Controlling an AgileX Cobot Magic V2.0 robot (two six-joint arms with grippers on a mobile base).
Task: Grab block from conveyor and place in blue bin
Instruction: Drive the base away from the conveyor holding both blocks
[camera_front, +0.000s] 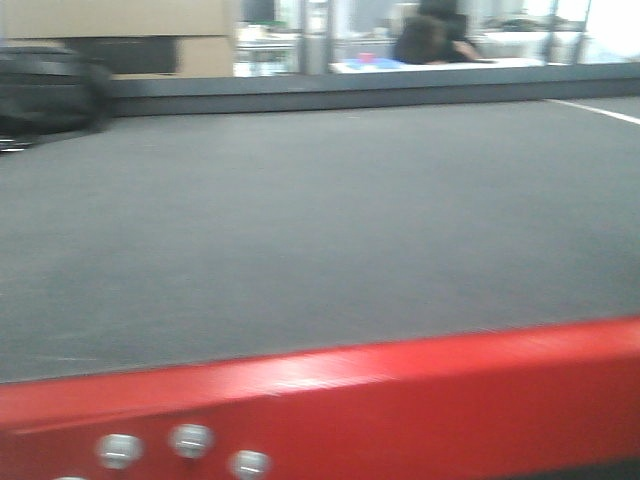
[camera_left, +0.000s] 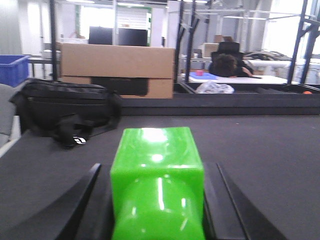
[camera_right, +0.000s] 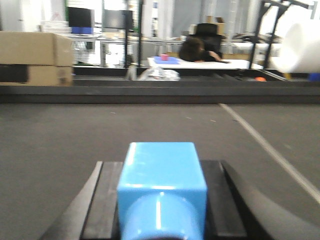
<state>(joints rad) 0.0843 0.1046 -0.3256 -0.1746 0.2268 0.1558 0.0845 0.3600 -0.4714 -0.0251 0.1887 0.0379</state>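
Between the left jaws sits a glossy bright green plastic block (camera_left: 157, 150), square at its far end and rounded nearer the camera. The dark jaws press against both its sides, pinching it. The right jaws likewise pinch a light blue plastic block (camera_right: 162, 175) of the same shape, with black pads tight against its flanks. Both blocks are low over the wide dark grey woven conveyor belt (camera_front: 320, 220); whether either touches it cannot be told. A red-painted metal frame (camera_front: 420, 400) with silver bolt heads (camera_front: 190, 440) edges the near side of the belt, and a thin white line (camera_right: 265, 145) runs across it on the right. At the belt's far left lies a soft black fabric bag (camera_left: 65, 112), with stacked brown cardboard boxes (camera_left: 117, 62) behind it. The blue plastic bin (camera_left: 11, 70) stands beyond the bag, at the left edge of the left wrist view.
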